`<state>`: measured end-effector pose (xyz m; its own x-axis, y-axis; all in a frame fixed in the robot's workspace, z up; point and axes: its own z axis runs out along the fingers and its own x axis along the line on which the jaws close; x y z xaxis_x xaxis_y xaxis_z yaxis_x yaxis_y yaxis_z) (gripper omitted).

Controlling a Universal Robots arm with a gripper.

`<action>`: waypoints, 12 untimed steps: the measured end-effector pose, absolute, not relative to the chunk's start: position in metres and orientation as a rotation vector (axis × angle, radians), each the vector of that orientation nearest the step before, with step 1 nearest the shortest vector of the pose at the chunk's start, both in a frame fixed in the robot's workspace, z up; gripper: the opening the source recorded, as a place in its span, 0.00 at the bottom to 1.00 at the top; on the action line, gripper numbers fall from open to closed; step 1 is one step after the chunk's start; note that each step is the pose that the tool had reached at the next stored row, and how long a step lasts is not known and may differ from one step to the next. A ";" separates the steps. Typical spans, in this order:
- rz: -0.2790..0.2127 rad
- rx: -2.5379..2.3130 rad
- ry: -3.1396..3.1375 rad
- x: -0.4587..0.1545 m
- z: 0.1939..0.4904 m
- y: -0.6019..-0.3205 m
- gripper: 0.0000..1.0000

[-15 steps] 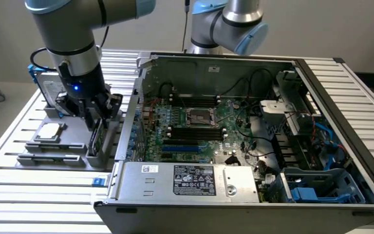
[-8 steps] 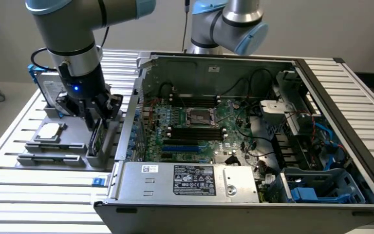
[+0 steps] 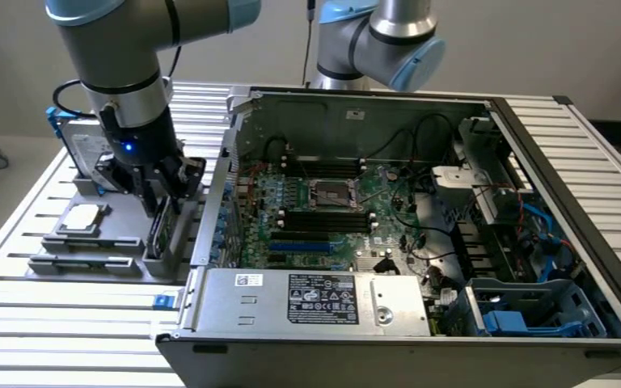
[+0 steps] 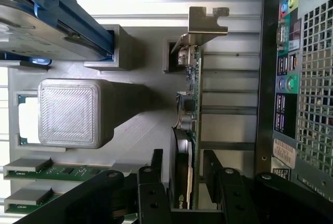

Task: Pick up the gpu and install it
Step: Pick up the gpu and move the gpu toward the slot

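Observation:
The gpu [image 4: 190, 94] stands on edge in a slot of the grey fixture [image 4: 140, 125], a thin dark green card with its silver bracket [image 4: 206, 22] at the far end. My gripper [image 4: 183, 182] is open and straddles the card's near end, one black finger [image 4: 156, 174] on each side, with narrow gaps showing. In the exterior view the gripper [image 3: 162, 192] hangs straight down over the gpu [image 3: 161, 233] on the fixture [image 3: 84, 263], to the left of the open computer case [image 3: 397, 323].
On the fixture are a hard drive in a blue frame [image 3: 78, 139], a square silver CPU [image 3: 82, 217] and memory sticks [image 4: 41, 171]. The case's motherboard [image 3: 327, 206] lies exposed with blue slots [image 3: 300, 245]. A second robot arm [image 3: 381, 36] stands behind the case.

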<state>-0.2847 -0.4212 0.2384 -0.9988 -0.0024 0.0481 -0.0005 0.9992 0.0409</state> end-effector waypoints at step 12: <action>-0.064 -0.018 -3.093 -0.284 0.238 -0.419 0.44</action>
<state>-0.2842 -0.4192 0.2376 -0.9988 0.0104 0.0481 0.0124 0.9991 0.0409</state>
